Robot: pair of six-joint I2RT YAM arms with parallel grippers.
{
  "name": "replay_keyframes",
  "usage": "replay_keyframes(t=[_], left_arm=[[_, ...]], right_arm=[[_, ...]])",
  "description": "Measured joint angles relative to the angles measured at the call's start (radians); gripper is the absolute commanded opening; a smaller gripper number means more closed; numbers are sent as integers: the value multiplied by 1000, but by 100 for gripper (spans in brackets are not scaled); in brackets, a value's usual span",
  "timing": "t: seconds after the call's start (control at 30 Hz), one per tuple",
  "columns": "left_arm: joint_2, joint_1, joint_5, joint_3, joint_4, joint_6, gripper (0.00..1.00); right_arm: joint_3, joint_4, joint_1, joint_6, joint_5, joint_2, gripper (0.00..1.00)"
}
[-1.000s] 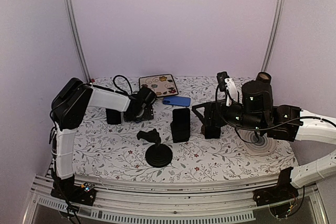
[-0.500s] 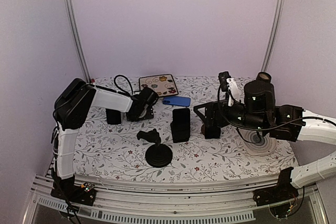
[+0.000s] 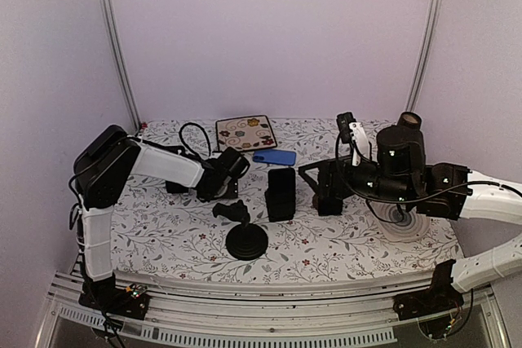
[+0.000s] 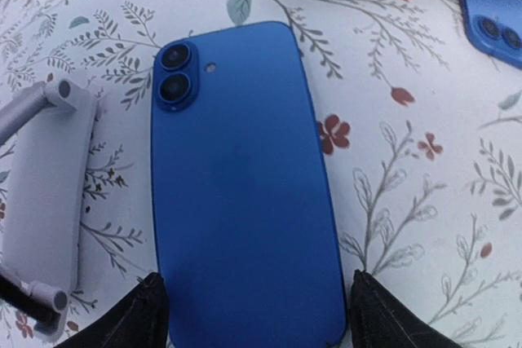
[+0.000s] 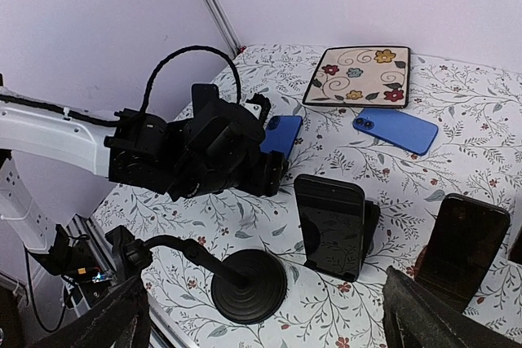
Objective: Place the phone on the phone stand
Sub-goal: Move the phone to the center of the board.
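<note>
White surface cloth printed with leafy sprigs and red flowers, with plain lilac walls behind. The smooth blue phone, twin lenses at its upper left, lies flat mid-frame. The left tool is spread astride its lower end. The right tool is spread wide. The black round-based phone stand stands lower centre, apart.

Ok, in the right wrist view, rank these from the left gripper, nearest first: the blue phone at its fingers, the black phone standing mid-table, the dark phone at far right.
1. Blue phone, lying flat at the left gripper, its end between the fingers.
2. Black phone, upright in the middle of the table.
3. Dark phone, propped up at the frame's far right.
</note>
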Motion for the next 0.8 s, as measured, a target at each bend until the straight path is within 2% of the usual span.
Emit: replay_keyframes(t=[0.1,0.33,0.8], left_arm=[[-24,-26,1,-30,0,2,77],[-46,-31,8,-44,-23,4,96],[9,32,46,68,-85,32,97]], right_arm=[[0,1,0,0,-2,7,99],[0,3,0,0,-3,17,99],[0,2,0,3,-3,17,99]])
